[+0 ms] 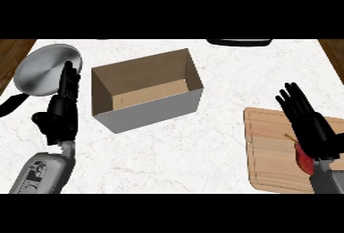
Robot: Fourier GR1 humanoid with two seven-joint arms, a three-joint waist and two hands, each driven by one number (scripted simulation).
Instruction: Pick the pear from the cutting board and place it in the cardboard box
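From the head view we see the open cardboard box between our hands, nothing inside it. Our right hand, fingers straight, covers the red pear on the wooden cutting board. Our left hand rests open beside a round metal pan.

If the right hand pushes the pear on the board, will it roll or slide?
Likely to roll: the pear looks rounded, with a thin stem. Mostly hidden under the open right hand, so its lie is unclear. The board is flat and rimless, so nothing would stop it.
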